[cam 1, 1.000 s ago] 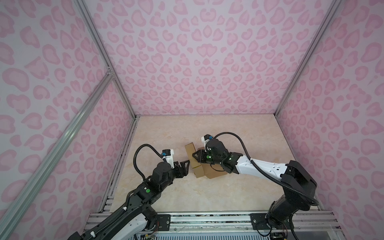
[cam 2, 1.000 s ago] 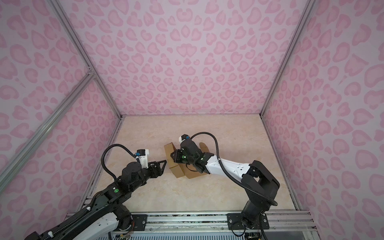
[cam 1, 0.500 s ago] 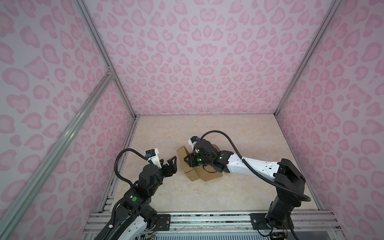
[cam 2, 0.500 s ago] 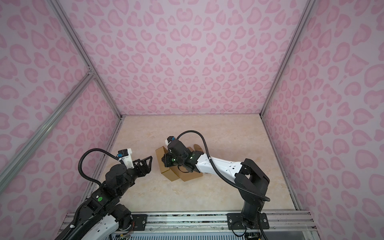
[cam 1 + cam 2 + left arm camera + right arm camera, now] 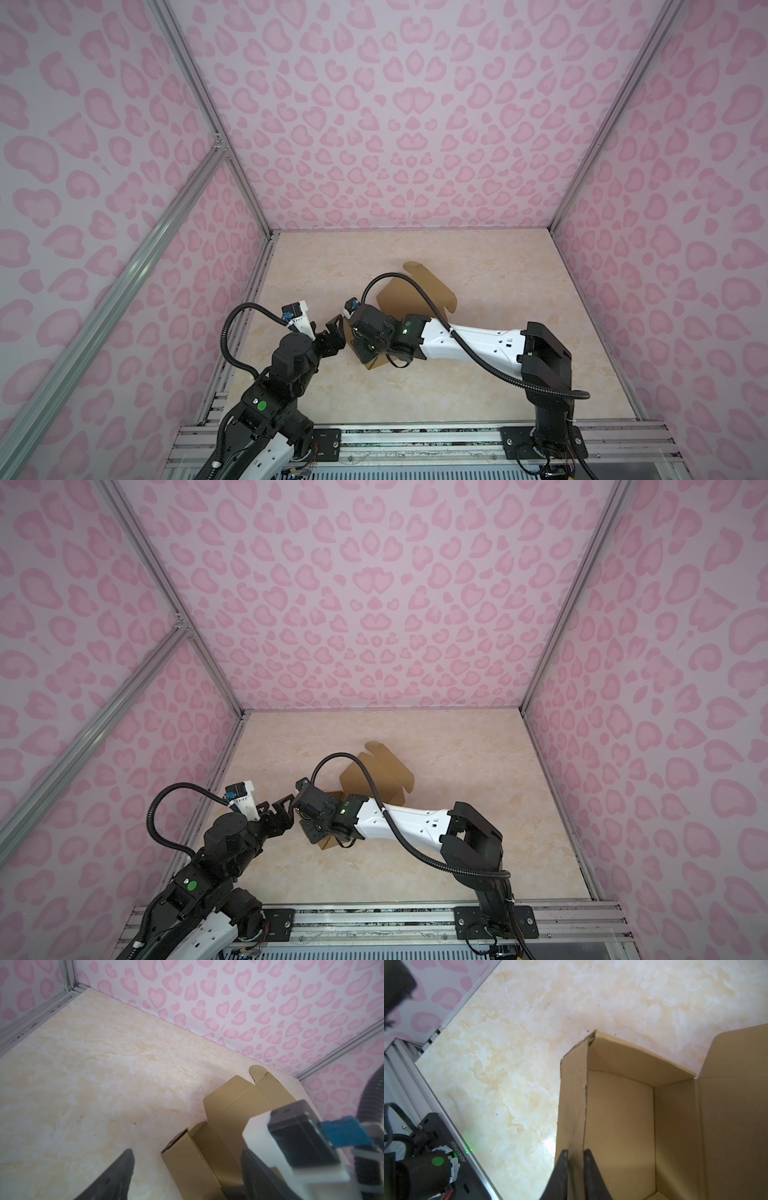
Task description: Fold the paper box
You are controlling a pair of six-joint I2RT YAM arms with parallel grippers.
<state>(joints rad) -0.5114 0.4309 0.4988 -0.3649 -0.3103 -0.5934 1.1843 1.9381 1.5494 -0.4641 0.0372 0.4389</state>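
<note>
The paper box (image 5: 417, 289) sits near-left of the table's (image 5: 498, 257) middle, walls up and lid flap open toward the far side. My right gripper (image 5: 575, 1152) is pinched on one upright side wall, and my left gripper (image 5: 336, 334) hangs wide open just left of it. Looks like light, thin card, floppy at the creases and easy to crush or skid, so I'd grab wall edges near a corner.

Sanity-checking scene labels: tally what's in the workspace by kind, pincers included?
paper box: 1
pincer: 2 (left pincer open; right pincer shut on a wall of the paper box)
Total: 3
</note>
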